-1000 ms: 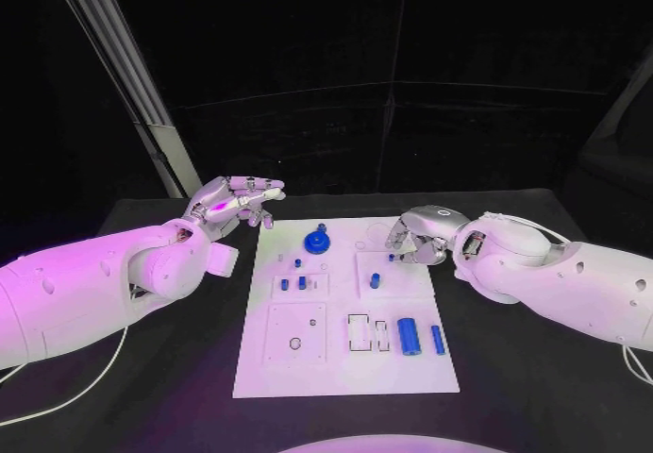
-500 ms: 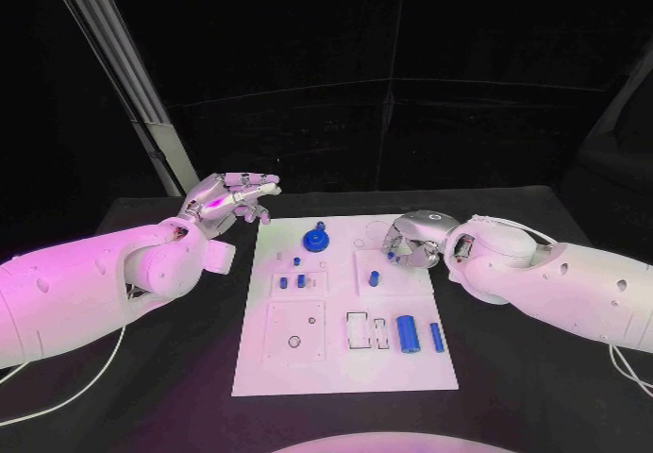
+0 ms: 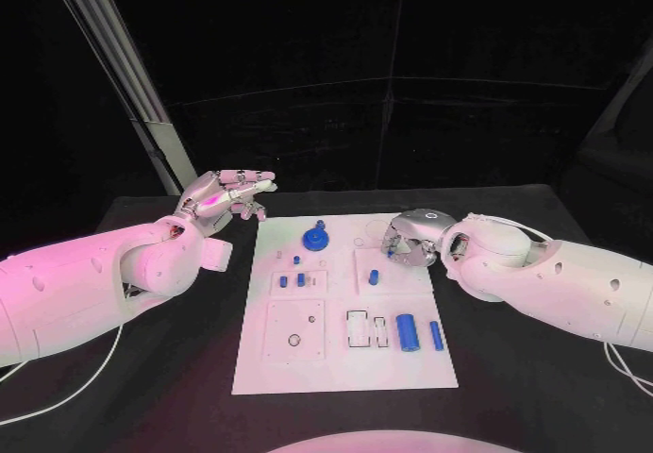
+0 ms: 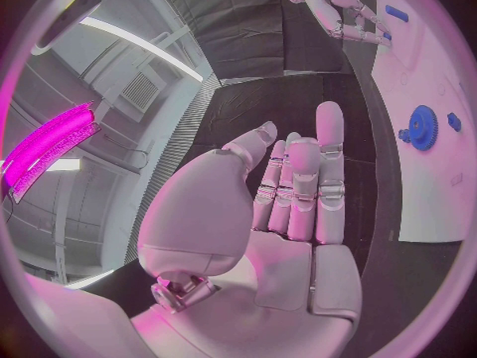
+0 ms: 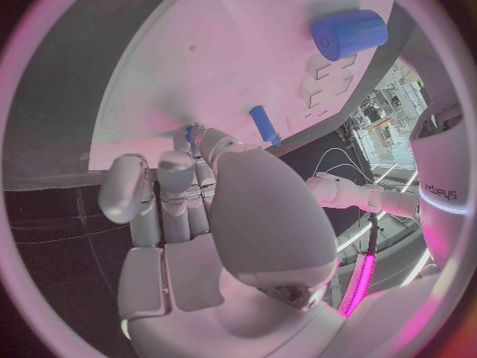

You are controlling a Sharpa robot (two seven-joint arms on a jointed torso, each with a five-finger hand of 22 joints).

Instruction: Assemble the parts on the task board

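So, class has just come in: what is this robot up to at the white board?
The right hand is down at the far right part of the task board, fingers curled on a small blue part. The left hand hovers open off the board's far left corner. The blue gear and other parts lie untouched.

A robotics lab or test cell. A black table (image 3: 544, 396) carries a white task board (image 3: 341, 363), closed in by black curtains (image 3: 409, 113) on the far side. A metal post (image 3: 136, 94) rises at far left. The wrist views show strip lights (image 4: 139, 44) overhead and cluttered benches (image 5: 382, 107) beyond.
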